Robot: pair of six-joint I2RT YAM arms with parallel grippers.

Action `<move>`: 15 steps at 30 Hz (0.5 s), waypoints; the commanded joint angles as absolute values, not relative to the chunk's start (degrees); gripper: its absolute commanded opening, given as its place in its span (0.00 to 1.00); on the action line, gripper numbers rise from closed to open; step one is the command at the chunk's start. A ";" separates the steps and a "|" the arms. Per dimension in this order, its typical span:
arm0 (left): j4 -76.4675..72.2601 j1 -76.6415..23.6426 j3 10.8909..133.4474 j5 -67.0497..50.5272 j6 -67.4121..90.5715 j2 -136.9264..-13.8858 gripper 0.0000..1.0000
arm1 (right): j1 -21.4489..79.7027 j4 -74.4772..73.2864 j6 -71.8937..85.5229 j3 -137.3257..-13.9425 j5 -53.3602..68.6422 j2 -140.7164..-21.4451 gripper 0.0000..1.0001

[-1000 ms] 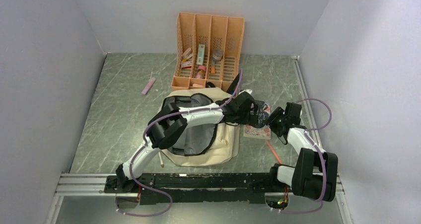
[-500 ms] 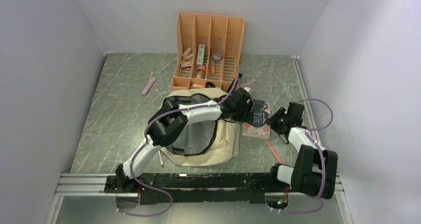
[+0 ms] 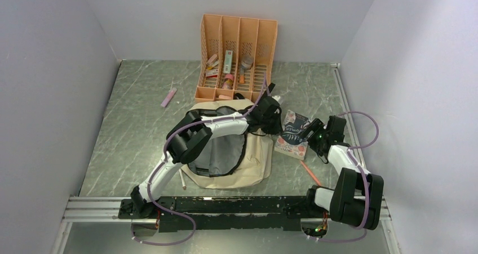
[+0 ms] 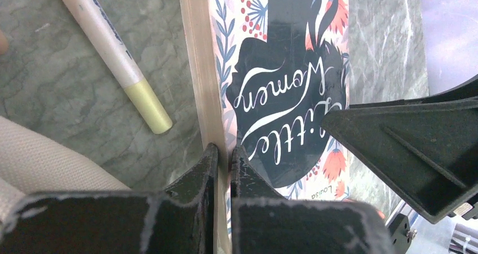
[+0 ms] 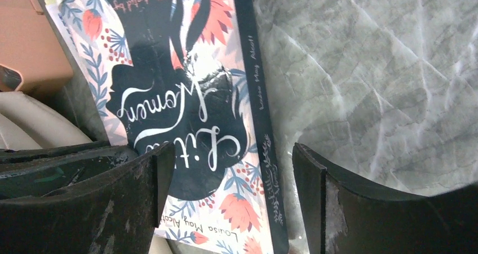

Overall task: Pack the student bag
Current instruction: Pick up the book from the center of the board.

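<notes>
A: Where's the bag [image 3: 255,163]?
B: Lying flat on the surface [image 3: 135,124], mid-way across and towards the front. Its black-zipped mouth is open and the grey lining shows. The left arm reaches across it.
A: Anything left of the bag?
B: A small pink stick [image 3: 168,97] well off to the back left, and a pencil [image 3: 182,179] just beside the bag's front left corner.
A: Behind it?
B: An orange organiser [image 3: 237,40] stands right at the bag's back edge, with small items in its slots.
A: And to the right of the bag?
B: The left pincer [image 4: 224,155] sits just off the bag's right edge. It is closed to a slit and pinches the long page edge of a book [image 4: 293,96] whose floral cover reads "Little Women". A white pen [image 4: 107,45] with a yellow-green tip lies beside the book on the bag's side.
A: The other pincer?
B: The right pincer [image 5: 231,152] is further right of the bag, at the book's spine side. It is spread wide, with one finger above the cover and the other above bare surface. It holds nothing, and I cannot tell whether it touches the book.
A: Furthest right?
B: An orange pencil [image 3: 310,172], out past the bag's front right corner, near the book
</notes>
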State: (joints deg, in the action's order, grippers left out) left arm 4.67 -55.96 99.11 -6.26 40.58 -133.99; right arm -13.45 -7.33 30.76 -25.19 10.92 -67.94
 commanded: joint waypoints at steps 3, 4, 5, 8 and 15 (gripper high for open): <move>12.31 -55.81 98.80 -2.95 35.31 -141.77 0.05 | -15.65 -5.72 30.44 -25.34 16.42 -70.81 0.81; 12.72 -55.81 99.01 -2.62 35.07 -142.15 0.05 | -16.14 -5.14 30.60 -24.94 17.89 -71.18 0.82; 13.13 -55.81 99.17 -2.33 34.84 -142.49 0.05 | -16.74 -4.58 30.73 -24.55 19.54 -71.57 0.81; 13.53 -55.81 99.23 -1.76 34.48 -142.98 0.05 | -19.13 -2.98 31.26 -23.31 24.65 -72.99 0.80; 14.18 -55.89 100.22 -2.18 33.47 -144.34 0.05 | -25.42 3.95 32.11 -19.31 37.96 -76.71 0.78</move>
